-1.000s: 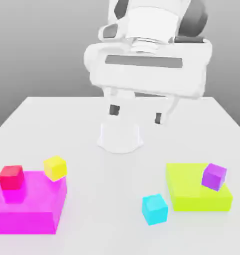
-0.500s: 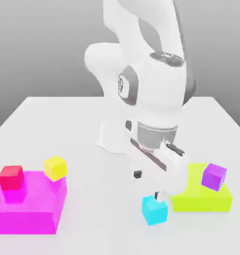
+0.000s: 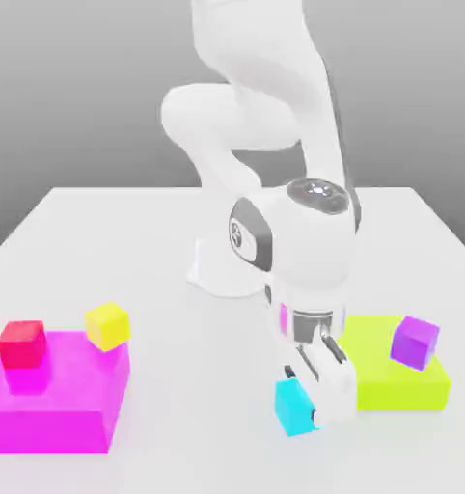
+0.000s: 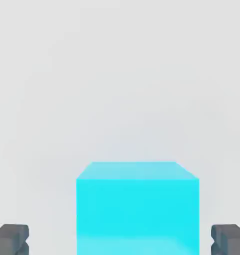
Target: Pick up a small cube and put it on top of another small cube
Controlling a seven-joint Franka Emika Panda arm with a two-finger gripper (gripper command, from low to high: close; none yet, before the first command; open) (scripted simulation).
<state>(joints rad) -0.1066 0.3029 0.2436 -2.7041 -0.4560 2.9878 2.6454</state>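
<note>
Low over the table [image 3: 130,232], claw [image 4: 120,239] spread wide, fingertips [image 4: 10,239] flanking the small cyan cube [image 4: 137,206], apart from it

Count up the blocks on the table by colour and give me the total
Cyan small cube: 1
Red small cube: 1
Yellow small cube: 1
Purple small cube: 1
Magenta flat block: 1
Lime flat block: 1
Total: 6

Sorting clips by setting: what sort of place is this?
A simulated tabletop, it seems: a plain white table, flat-coloured blocks like the cyan cube, and a blank grey backdrop.
</note>
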